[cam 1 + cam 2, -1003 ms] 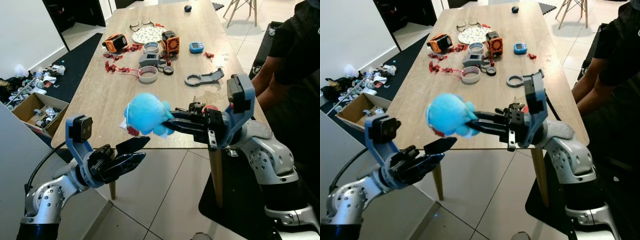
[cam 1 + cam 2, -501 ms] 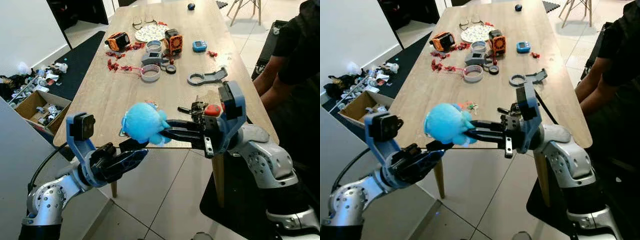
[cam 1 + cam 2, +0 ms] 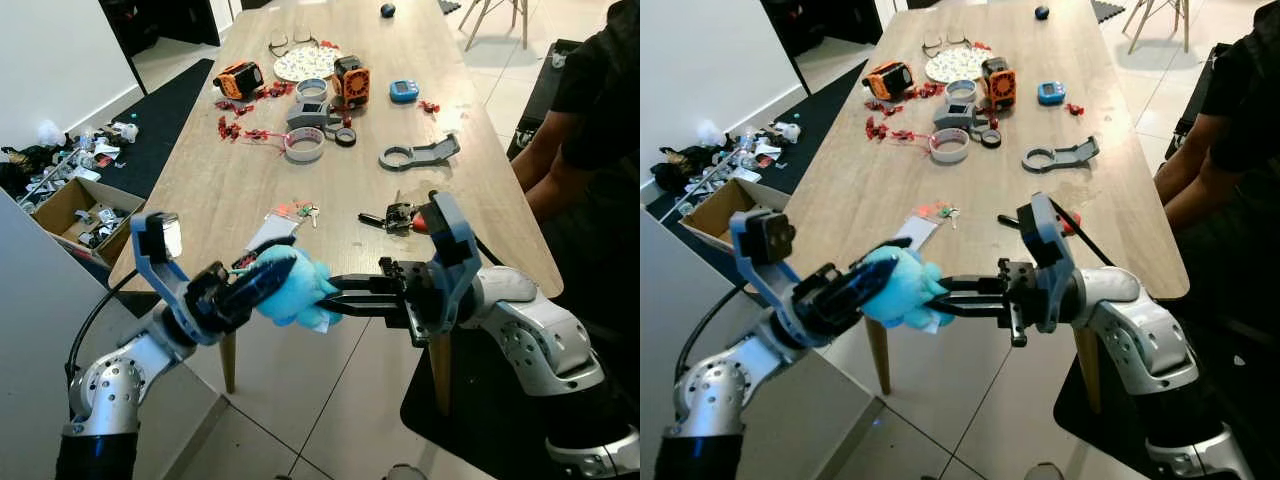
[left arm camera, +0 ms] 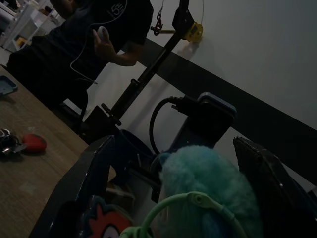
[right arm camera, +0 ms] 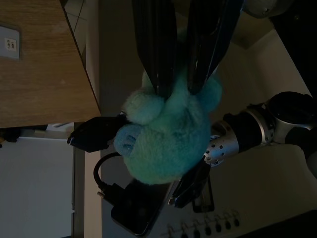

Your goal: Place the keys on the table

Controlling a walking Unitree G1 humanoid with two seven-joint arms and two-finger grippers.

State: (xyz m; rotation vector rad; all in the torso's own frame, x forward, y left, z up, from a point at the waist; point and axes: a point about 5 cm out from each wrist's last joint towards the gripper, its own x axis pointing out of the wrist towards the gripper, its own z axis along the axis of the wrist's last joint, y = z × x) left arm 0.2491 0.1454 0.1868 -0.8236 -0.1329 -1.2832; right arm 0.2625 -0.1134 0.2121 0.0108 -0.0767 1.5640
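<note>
A fluffy blue plush keychain [image 3: 292, 288] hangs in the air just in front of the wooden table's [image 3: 215, 190] near edge, over the floor. My right gripper [image 3: 325, 298] is shut on it from the right; its two fingers [image 5: 153, 54] pinch the fur. My left gripper [image 3: 268, 280] comes from the left, open, with its fingers [image 4: 86, 183] either side of the plush [image 4: 208, 188]. A small bunch of keys with a white tag [image 3: 293, 212] lies on the table near the front edge.
A black key set with a red fob [image 3: 405, 216], a grey bracket [image 3: 418, 153], tape rolls [image 3: 304, 145] and orange devices [image 3: 241, 78] lie on the table. A person in black [image 3: 590, 110] sits at the right. A cardboard box [image 3: 75, 215] stands on the floor, left.
My right gripper has brought the plush lower and nearer to me. My left gripper has risen and its fingers now straddle the plush. The small keys with the tag now show on the table.
</note>
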